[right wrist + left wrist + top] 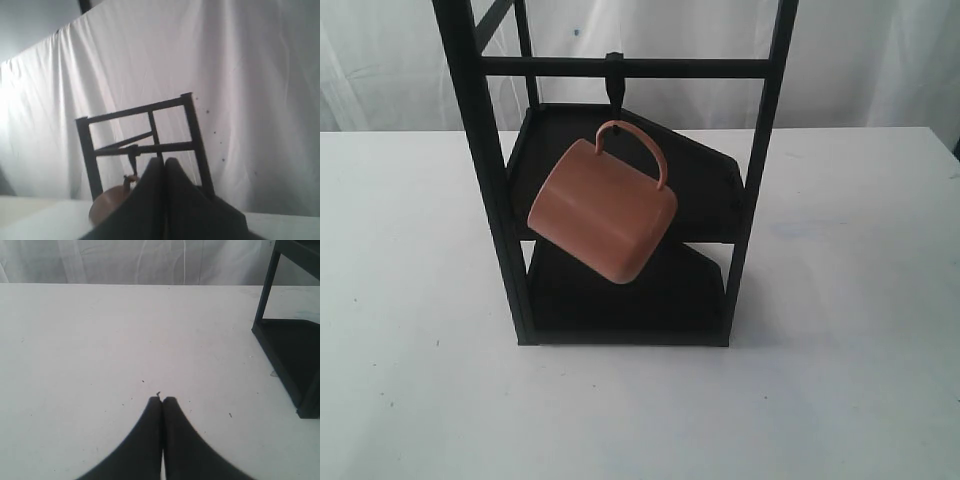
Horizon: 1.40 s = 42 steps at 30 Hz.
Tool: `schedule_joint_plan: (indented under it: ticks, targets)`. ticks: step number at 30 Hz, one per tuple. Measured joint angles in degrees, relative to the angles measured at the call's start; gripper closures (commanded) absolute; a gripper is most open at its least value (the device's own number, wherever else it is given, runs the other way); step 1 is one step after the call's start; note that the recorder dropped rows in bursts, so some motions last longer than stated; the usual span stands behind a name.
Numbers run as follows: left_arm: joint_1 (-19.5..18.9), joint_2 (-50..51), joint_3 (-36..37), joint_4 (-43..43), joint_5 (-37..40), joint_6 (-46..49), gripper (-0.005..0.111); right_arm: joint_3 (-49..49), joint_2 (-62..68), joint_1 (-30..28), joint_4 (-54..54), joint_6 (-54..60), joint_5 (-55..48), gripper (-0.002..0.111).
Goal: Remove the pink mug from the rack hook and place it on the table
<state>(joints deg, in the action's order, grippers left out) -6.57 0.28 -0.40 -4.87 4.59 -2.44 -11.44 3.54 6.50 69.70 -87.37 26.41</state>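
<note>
The pink mug (603, 208) hangs tilted by its loop handle from the rack hook (613, 78) on a lower crossbar of the black rack (758, 170). Neither gripper shows in the exterior view. In the right wrist view the mug (107, 206) and the hook (132, 156) appear some way beyond my right gripper (164, 161), which is shut and holds nothing. My left gripper (162, 400) is shut and empty, low over the white table (100, 350), with the rack's foot (285, 355) off to one side.
The rack's two black shelves (705, 170) sit behind and below the mug. A white curtain (240, 75) hangs behind the table. The white table (420, 380) spreads out on both sides of the rack and in front of it.
</note>
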Motion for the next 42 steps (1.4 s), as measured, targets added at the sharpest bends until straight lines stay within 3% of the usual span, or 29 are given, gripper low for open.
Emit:
schedule_joint_plan:
  ticks: [10,17,28,42]
  targets:
    - [0.00,0.00,0.00,0.00,0.00,0.00,0.107,-0.92,1.65,0.96,14.41,-6.26,-3.85,0.108]
    - [0.00,0.00,0.00,0.00,0.00,0.00,0.107,-0.92,1.65,1.06,28.15,-16.79,-8.03,0.108]
    - [0.00,0.00,0.00,0.00,0.00,0.00,0.107,2.97,1.70,1.06,30.01,-20.38,-28.61,0.108]
    - [0.00,0.00,0.00,0.00,0.00,0.00,0.107,4.22,1.70,1.06,30.01,-20.50,-30.64,0.108]
